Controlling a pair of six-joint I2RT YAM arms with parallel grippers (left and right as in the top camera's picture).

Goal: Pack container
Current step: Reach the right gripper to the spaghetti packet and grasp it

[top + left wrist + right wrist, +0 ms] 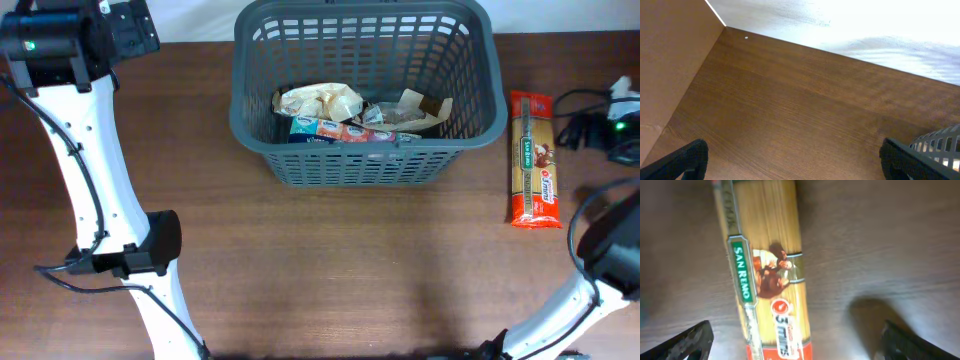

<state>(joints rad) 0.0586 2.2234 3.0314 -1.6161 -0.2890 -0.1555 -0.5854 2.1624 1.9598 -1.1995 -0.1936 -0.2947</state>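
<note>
The dark grey slotted basket (365, 160) stands at the table's far middle; its corner shows in the left wrist view (940, 142). Inside lie a pale crinkled bag (318, 101), a teal and red box (345, 130) and a clear wrapper (420, 108). A long San Remo spaghetti packet (535, 158) lies flat on the table right of the basket. My right gripper (583, 122) is open just right of the packet, which lies under its spread fingers (795, 345) in the right wrist view (767, 255). My left gripper (130, 25) is open and empty (795, 162) left of the basket.
The wooden table's far edge (840, 47) meets a white surface. A brown wall (670, 65) rises at the left. Black cables (580, 100) lie at the right edge.
</note>
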